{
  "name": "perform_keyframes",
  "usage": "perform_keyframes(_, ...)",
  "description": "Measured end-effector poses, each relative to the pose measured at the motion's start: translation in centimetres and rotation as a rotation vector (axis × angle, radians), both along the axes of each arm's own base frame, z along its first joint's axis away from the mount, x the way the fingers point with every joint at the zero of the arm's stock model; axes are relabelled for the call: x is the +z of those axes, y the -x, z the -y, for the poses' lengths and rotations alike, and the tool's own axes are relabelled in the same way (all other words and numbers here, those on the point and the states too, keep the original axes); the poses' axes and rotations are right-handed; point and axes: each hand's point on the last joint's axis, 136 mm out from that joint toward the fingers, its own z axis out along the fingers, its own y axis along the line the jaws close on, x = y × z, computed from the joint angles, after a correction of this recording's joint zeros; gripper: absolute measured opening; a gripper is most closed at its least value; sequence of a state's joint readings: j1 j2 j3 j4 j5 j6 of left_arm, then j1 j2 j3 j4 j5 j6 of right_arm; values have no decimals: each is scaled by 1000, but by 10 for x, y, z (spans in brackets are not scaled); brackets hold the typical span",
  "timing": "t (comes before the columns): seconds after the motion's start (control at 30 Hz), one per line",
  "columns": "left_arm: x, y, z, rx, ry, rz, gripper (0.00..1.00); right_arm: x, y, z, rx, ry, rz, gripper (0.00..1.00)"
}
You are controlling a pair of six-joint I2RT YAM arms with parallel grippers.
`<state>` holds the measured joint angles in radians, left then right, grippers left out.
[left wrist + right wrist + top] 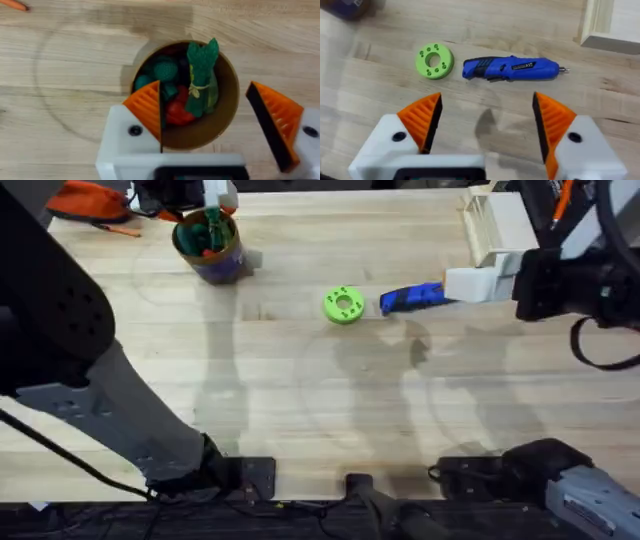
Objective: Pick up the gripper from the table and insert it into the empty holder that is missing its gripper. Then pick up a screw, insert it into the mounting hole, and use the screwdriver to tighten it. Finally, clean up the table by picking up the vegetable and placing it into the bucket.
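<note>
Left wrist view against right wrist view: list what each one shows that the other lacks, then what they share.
Left wrist alone: the inside of the round tan bucket under the open left hand, holding a green felt asparagus bundle and a red toy piece. Right wrist alone: the blue pen-shaped screwdriver lying beside the flat bright-green disc, beyond the open right hand. Shared: the pale wooden table and the bucket.

This looks like a robotics lab or workshop bench: a pale wooden tabletop (pixel 300 380) with two robot arms mounted at its near edge, cables trailing along that edge, a blue electric screwdriver (pixel 412 297) lying out, and white printed parts (pixel 495 225) at the far right corner.
</note>
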<state>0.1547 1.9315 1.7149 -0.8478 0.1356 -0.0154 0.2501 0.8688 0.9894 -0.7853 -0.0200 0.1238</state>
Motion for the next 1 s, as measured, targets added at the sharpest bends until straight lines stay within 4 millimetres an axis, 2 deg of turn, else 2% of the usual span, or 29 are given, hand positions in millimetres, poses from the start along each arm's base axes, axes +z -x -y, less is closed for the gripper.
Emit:
perform_keyframes(0.13,10,2,0,0,-3,17,987,0,0,0,0,0,0,992)
perform_keyframes(0.27,45,15,2,-2,-12,70,987,0,0,0,0,0,0,992)
perform_keyframes(0.43,96,61,11,-32,-33,95,988,0,0,0,0,0,0,992)
perform_keyframes(0.57,120,99,25,-67,-52,83,988,0,0,0,0,0,0,993)
perform_keyframes(0.67,134,113,39,-107,-72,111,988,2,1,0,0,-2,9,993)
perform_keyframes(0.73,138,122,51,-136,-82,135,988,6,3,1,0,-6,23,993)
perform_keyframes(0.8,133,137,63,-157,-90,136,988,10,6,2,0,-11,41,993)
perform_keyframes(1.0,93,188,90,-174,-109,68,988,11,23,6,0,-9,34,992)
